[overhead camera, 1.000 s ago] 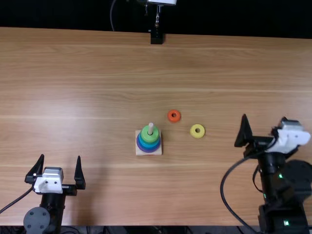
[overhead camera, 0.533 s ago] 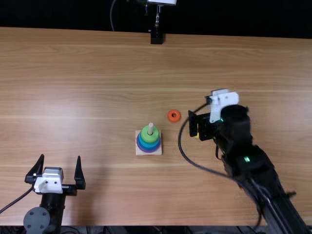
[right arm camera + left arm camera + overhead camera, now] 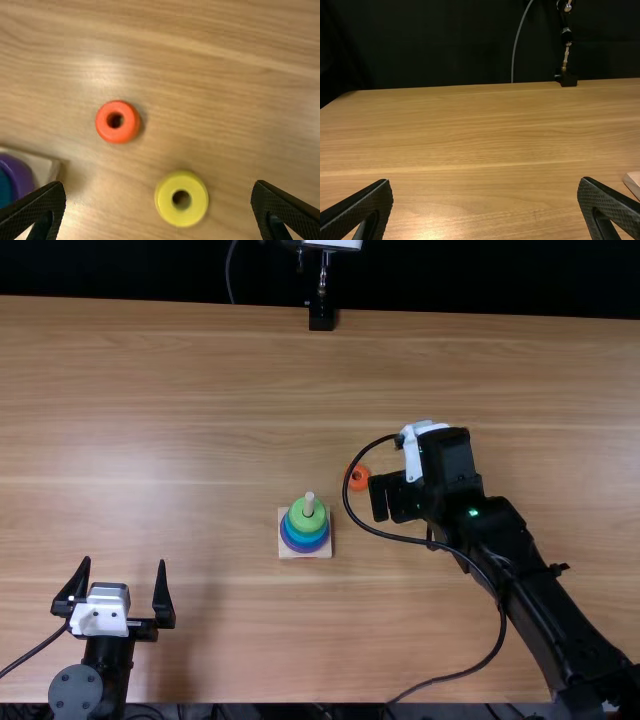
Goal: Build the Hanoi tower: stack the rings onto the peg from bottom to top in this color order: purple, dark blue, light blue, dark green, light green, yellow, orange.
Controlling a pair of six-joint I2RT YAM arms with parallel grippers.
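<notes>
Right arm over the loose rings. You see that its base has kept its place while the arm has swung in from the right side; the black two-fingered right pincer (image 3: 159, 184) is now above the light brown wooden surface (image 3: 200, 420), fingers spread, nothing between them. In the right wrist view, the flat yellow ring with a round hole (image 3: 167, 200) lies on the wood, ahead of the gap between the fingers; the smaller orange ring (image 3: 129, 125) lies apart from it, nearer the square pale wooden base (image 3: 326, 551). On that base, the upright pale peg (image 3: 309, 504) carries the stack, purple at the foot, blues and greens above, light green ring (image 3: 298, 518) uppermost; it is unchanged. The black left pincer (image 3: 124, 561) is likewise unmoved, spread and empty.

For your task, the swing appears to open the yellow step, with orange to follow. You would next centre the fingers about the yellow ring and lower them level; an off-centre descent could push it aside.
</notes>
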